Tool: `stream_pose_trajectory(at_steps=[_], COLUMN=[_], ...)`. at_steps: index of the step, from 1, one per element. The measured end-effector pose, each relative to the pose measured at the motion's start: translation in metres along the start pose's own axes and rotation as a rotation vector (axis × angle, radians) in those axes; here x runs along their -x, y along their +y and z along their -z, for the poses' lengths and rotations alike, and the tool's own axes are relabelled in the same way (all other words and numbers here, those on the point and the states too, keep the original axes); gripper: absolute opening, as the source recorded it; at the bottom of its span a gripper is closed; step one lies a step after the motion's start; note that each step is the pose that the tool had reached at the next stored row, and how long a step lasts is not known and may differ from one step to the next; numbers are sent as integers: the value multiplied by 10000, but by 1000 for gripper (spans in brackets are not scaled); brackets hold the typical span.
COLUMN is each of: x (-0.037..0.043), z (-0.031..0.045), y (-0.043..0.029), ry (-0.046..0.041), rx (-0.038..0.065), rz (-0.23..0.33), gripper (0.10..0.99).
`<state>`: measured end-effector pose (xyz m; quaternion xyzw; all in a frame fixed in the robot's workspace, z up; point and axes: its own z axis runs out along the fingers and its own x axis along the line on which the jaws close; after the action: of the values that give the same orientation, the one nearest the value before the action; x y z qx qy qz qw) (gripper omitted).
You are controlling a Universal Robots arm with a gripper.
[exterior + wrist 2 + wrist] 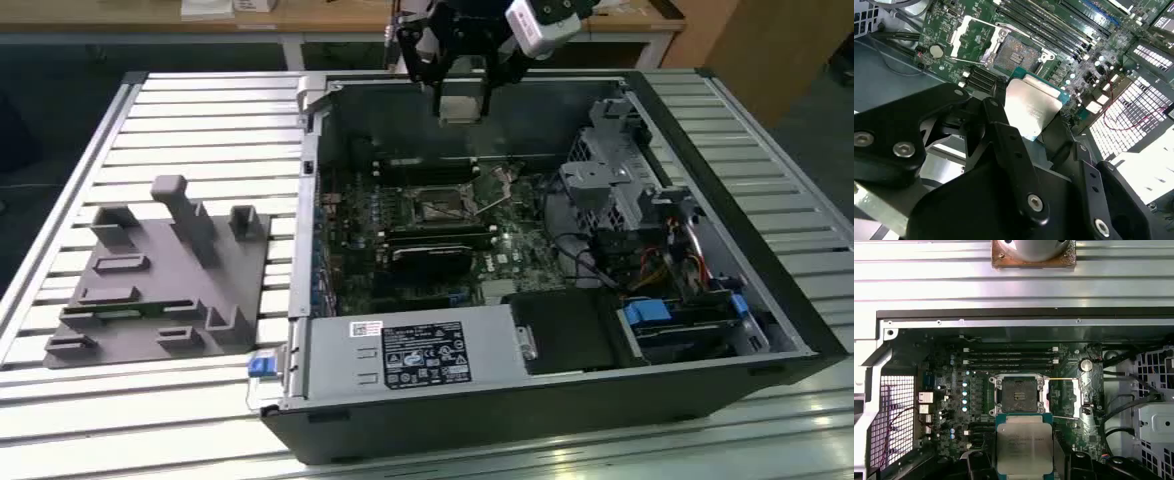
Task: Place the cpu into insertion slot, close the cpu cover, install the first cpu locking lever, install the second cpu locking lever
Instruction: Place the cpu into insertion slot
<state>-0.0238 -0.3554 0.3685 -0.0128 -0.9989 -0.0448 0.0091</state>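
Note:
My gripper point(458, 88) hangs over the back of the open computer case point(310, 150), shut on the cpu point(458, 108), a pale silver square chip. Both wrist views show the cpu point(1024, 445) point(1034, 107) clamped by its edges between the black fingers point(996, 117). The insertion slot point(1017, 392) point(1016, 52) point(434, 205) lies bare on the green motherboard below, some way under the chip. The cpu cover point(1066, 397) point(971, 35) is swung open beside the slot. Thin wire levers point(1061, 379) stand free along the cover's edges.
Long black memory sticks point(1009, 356) run along the far side of the slot. A power supply point(407, 355) and drive bays point(667, 300) fill the case's near and right parts. A grey fixture plate point(154, 275) sits on the slatted table at the exterior view's left.

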Motion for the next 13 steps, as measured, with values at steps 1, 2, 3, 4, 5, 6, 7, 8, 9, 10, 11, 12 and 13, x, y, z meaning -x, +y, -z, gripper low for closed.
stream_pose_trajectory(at_steps=[1, 2, 3, 4, 5, 6, 7, 8, 9, 10, 11, 12, 13], x=[0, 0, 0, 0, 0, 0, 0, 0, 0, 0, 0, 0, 0], z=[0, 0, 0, 0, 0, 0, 0, 0, 0, 0, 0, -4, -11], y=[0, 0, 0, 0, 0, 0, 0, 0, 0, 0, 0, 0, -1], ry=[0, 0, 0, 0, 0, 0, 0, 0, 0, 0, 0, 0, 1], rx=[0, 0, 0, 0, 0, 0, 0, 0, 0, 0, 0, 0, -1], rz=[0, 0, 1, 0, 0, 0, 0, 0, 0, 1, 0, 0, 0], gripper=[541, 541, 541, 541, 541, 541, 541, 541, 541, 541, 541, 541, 541])
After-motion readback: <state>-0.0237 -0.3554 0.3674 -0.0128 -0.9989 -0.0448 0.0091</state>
